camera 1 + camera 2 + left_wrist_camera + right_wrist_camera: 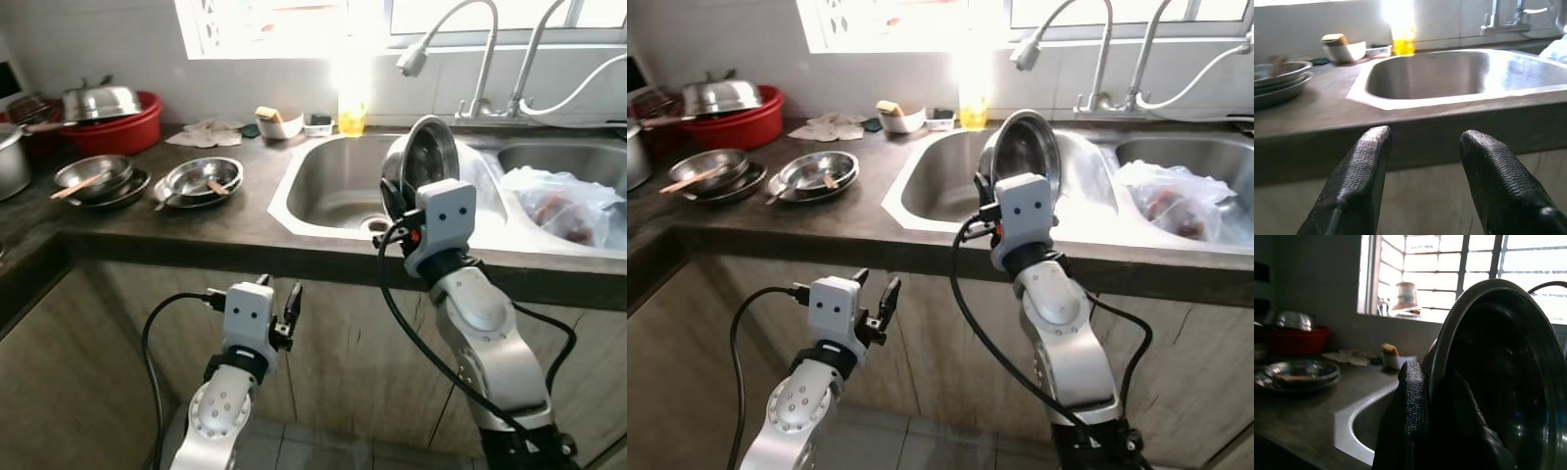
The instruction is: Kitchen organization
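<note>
- Left gripper (278, 300) hangs below the counter (235, 230) edge, fingers apart, holding nothing;
- Stacked steel plates (201, 180) sit on the counter, left of the sink (333, 186);
- Right gripper (988, 192), clamped on a tilted steel bowl (428, 153), holds it over the sink.

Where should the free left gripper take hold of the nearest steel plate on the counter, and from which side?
Probably the front rim of the steel plate, approached from the counter's front edge, where the left gripper hangs open below. The plate is shallow and lies flat, so only its raised rim offers a pinch; one finger over, one under. A utensil lies inside, so avoid the middle.
</note>
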{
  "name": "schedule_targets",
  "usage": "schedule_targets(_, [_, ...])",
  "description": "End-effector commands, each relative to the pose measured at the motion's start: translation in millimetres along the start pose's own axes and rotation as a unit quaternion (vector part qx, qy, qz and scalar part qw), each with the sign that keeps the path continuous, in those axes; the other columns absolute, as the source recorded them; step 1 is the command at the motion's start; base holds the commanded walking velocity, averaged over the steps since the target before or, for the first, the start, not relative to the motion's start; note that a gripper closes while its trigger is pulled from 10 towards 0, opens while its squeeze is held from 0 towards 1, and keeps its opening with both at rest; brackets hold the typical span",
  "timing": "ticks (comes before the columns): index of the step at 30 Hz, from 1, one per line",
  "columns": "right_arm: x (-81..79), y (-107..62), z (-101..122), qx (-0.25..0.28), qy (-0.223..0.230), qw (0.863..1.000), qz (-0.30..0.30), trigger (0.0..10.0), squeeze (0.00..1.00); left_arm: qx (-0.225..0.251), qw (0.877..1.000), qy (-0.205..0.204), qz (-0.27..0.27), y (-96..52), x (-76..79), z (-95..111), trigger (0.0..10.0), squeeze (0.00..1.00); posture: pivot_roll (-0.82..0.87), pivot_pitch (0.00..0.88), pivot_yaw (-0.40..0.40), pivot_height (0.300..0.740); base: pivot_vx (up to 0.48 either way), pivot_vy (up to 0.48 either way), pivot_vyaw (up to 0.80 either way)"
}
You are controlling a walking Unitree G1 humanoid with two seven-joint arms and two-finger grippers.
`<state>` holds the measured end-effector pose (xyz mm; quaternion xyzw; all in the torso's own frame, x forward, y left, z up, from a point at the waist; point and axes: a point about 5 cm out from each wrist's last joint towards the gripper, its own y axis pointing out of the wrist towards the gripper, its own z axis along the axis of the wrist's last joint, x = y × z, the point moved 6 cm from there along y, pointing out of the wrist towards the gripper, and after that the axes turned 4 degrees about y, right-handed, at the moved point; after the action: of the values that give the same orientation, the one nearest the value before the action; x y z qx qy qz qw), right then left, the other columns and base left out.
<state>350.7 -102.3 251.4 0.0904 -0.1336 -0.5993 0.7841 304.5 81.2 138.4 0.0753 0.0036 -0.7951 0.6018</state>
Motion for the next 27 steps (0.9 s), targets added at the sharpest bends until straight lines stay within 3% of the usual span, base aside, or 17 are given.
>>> schedule_targets(1, [10.5,1.2,-5,-0.019,-0.006,1.000,-0.012,10.0,0.00,0.006,1.000,-0.002,-0.007,1.3,5.6,4,10.0,0.00,0.06,0.004,0.027,0.740,0.349,0.000,0.00])
schedule_targets(10, [16.3,7.4,-14,-0.055,-0.016,0.998,0.003,10.0,0.00,0.004,1.000,-0.004,-0.008,2.4,6.0,3,10.0,0.00,0.05,0.005,0.026,0.740,0.352,0.000,0.00])
schedule_targets(15, [20.5,12.3,-26,-0.109,-0.069,0.991,0.045,10.0,0.00,0.012,0.999,-0.023,-0.030,3.3,15.5,8,10.0,0.00,0.05,0.003,0.025,0.740,0.346,0.000,0.00])
schedule_targets(27, [37.0,26.1,-19,-0.112,-0.086,0.989,0.043,10.0,0.00,0.011,0.999,-0.024,-0.046,1.1,21.1,8,10.0,0.00,0.05,0.007,0.025,0.740,0.338,0.000,0.00])
